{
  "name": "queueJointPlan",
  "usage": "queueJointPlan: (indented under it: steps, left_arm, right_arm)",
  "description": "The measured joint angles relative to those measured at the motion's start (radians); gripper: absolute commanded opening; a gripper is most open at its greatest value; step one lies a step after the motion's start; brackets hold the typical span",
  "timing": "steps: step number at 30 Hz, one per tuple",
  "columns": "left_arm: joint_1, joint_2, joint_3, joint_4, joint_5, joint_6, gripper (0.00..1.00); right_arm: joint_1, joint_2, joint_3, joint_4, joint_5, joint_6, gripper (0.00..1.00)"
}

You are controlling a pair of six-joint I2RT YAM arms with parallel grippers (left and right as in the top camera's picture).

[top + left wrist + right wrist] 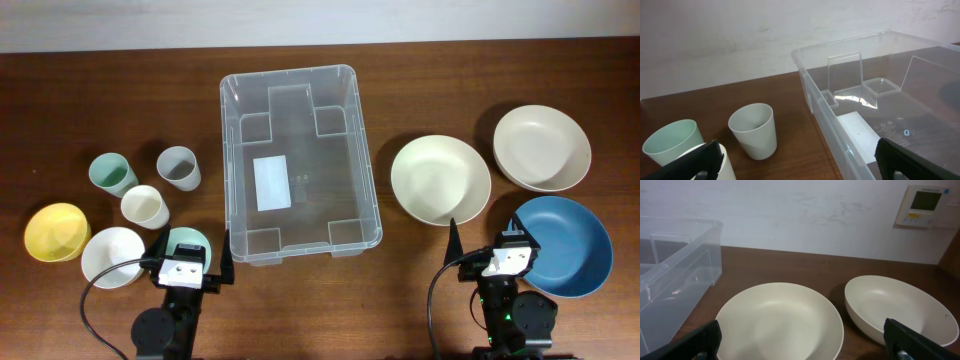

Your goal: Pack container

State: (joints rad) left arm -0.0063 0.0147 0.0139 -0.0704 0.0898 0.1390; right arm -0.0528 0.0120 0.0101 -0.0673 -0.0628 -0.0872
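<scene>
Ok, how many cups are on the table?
3, all left of the container: a green cup, a grey cup to its right, and a cream cup between them, nearer the robot. None looks hidden.

Two black arms with white wrist blocks and black claws.
The left claw (pixel 192 255) and right claw (pixel 486 243) each have two matte black tapered fingers on a white boxy block (pixel 180 268) with small dark holes on top. Below each block sit black rounded joint housings. A thin black cable (pixel 88 300) loops off each arm's side. A small green light (pixel 510 316) glows on the right arm's body. In the wrist views the fingertips (pixel 700 161) are dark blunt wedges with paler edges.
</scene>
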Motion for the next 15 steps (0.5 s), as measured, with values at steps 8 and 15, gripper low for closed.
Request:
queueJointPlan:
  steps: [8, 15]
  left_arm:
    - [0.0, 0.0, 0.0, 0.0, 0.0, 0.0, 0.99]
    - [0.0, 0.0, 0.0, 0.0, 0.0, 0.0, 0.99]
  right_arm:
    - [0.0, 0.0, 0.0, 0.0, 0.0, 0.0, 0.99]
    - [0.0, 0.0, 0.0, 0.0, 0.0, 0.0, 0.99]
